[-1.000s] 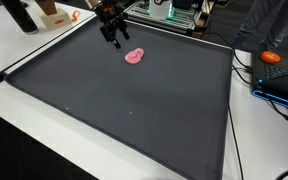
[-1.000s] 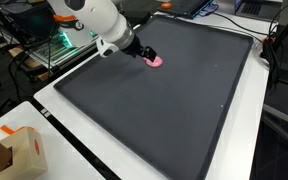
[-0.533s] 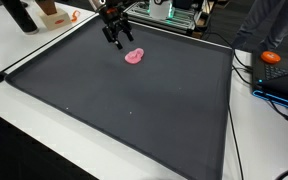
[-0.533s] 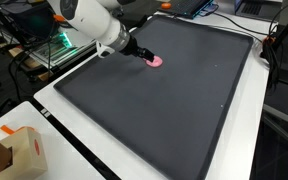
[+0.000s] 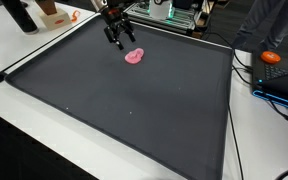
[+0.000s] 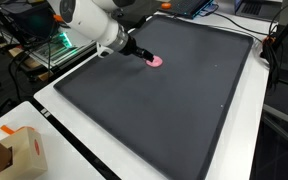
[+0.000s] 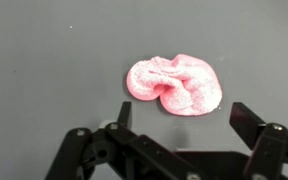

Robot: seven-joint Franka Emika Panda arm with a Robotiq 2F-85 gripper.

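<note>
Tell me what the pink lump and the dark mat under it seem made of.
The pink cloth looks like soft terry or microfibre, matte: nubbly surface, crumpled folds. The dark mat is probably rubber or foam, matte: flat, even, no shine.

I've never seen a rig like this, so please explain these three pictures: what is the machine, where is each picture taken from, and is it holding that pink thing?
This is a single white robot arm with a black two-fingered hand at its end. Two pictures come from cameras standing outside the robot, looking at the same table from different places. The third comes from a camera on the wrist, looking down past the hand's fingers. A large dark mat covers the table, and on it lies one small crumpled pink cloth. The hand hovers close to the cloth with its fingers spread open. It holds nothing; the cloth lies free on the mat.
</note>
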